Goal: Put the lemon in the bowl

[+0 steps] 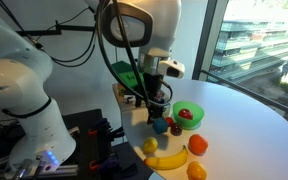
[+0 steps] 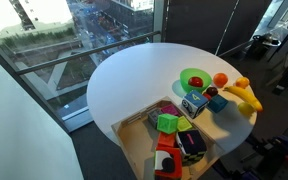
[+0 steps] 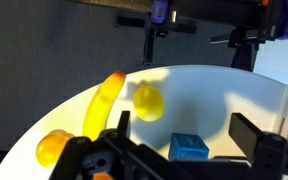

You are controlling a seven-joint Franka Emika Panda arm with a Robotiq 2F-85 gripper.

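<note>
Approach step. The pincer (image 3: 169, 160) hangs spread wide and empty. The lemon (image 3: 148, 101) lies on the tabletop (image 1: 244, 120) just beside the banana (image 3: 102, 105), apart from the bowl (image 1: 196, 121). Next, I judge, it must centre over the lemon and descend.

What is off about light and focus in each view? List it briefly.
Wrist view: the hand looms dark and blurred along the bottom; the lemon and banana are clearer on the glaring white table. In an exterior view, the window is the brightest area. In an exterior view, the table is unevenly daylit.
</note>
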